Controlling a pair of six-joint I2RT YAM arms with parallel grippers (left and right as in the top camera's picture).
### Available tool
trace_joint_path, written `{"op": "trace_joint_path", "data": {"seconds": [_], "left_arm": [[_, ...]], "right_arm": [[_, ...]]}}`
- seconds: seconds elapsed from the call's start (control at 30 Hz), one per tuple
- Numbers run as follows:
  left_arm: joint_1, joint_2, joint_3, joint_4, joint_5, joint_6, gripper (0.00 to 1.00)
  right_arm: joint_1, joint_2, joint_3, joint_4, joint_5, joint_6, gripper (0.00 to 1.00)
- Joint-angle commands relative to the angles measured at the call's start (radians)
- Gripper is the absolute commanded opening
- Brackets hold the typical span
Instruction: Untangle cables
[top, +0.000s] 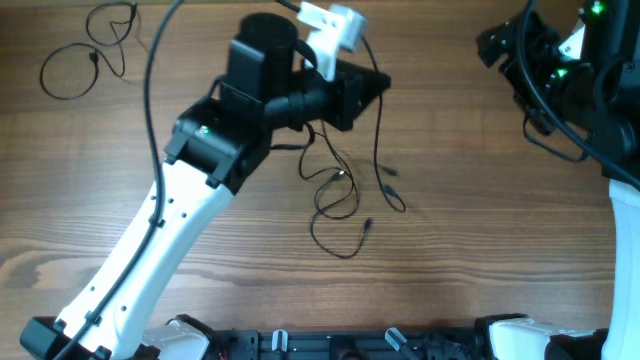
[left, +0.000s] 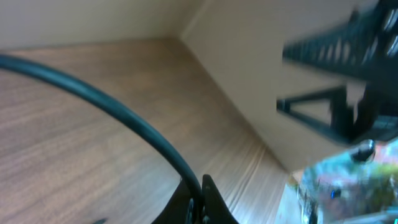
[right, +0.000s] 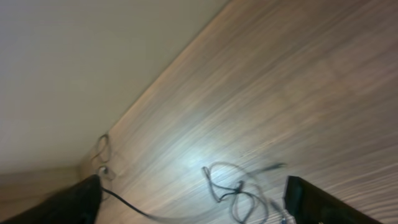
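Observation:
My left gripper (top: 368, 88) is raised over the table's upper middle. In the left wrist view its jaws (left: 200, 194) are shut on a black cable (left: 118, 112) that curves away to the left. In the overhead view a thin black wire (top: 378, 130) hangs from that gripper down to a loose tangle of cables (top: 338, 195) on the table. A separate looped cable (top: 85, 55) lies at the far left. My right gripper (top: 492, 42) is open and empty at the upper right. Its wrist view (right: 199, 211) shows the tangle (right: 233, 186) blurred between its fingers, far below.
The wooden table (top: 500, 220) meets a pale wall (right: 93, 62) at the back. The left arm's white and black body (top: 190, 200) crosses the left half of the table. A white part (top: 335, 25) sits above the left gripper.

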Motion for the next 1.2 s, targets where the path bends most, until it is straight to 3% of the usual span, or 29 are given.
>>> {"op": "trace_joint_path", "data": {"seconds": [0.0, 0.2, 0.27, 0.33, 0.47, 0.6, 0.7, 0.83, 1.07, 1.17], "left_arm": [[0.029, -0.031, 0.007, 0.185, 0.076, -0.129, 0.04], [0.029, -0.032, 0.007, 0.713, 0.103, -0.366, 0.04], [0.039, -0.032, 0.020, 0.776, 0.070, -0.398, 0.04], [0.087, -0.032, 0.037, 0.745, -0.008, -0.394, 0.04], [0.320, -0.031, 0.037, 0.527, -0.179, -0.390, 0.04], [0.619, -0.031, 0.037, 0.344, -0.177, -0.391, 0.04], [0.716, -0.031, 0.037, 0.226, -0.178, -0.391, 0.04], [0.792, -0.016, 0.037, 0.055, -0.179, -0.391, 0.04], [0.794, -0.016, 0.037, 0.084, -0.128, -0.420, 0.04], [0.794, -0.018, 0.037, 0.111, -0.122, -0.501, 0.04]], "right_arm": [[-0.004, -0.010, -0.001, -0.039, 0.083, -0.072, 1.00], [-0.004, 0.009, -0.003, -0.085, 0.083, -0.090, 1.00], [-0.004, 0.017, -0.003, -0.098, 0.079, -0.090, 1.00], [-0.004, 0.026, -0.003, -0.116, 0.079, -0.090, 1.00], [-0.004, 0.031, -0.003, -0.141, 0.079, -0.091, 1.00], [-0.004, 0.032, -0.016, -0.141, 0.079, -0.090, 1.00], [-0.004, 0.036, -0.016, -0.140, 0.079, -0.090, 1.00], [-0.004, 0.038, -0.016, -0.142, 0.075, -0.089, 0.99], [-0.004, 0.038, -0.016, -0.146, 0.072, -0.090, 0.99], [-0.004, 0.038, -0.016, -0.153, 0.072, -0.091, 0.99]]}}
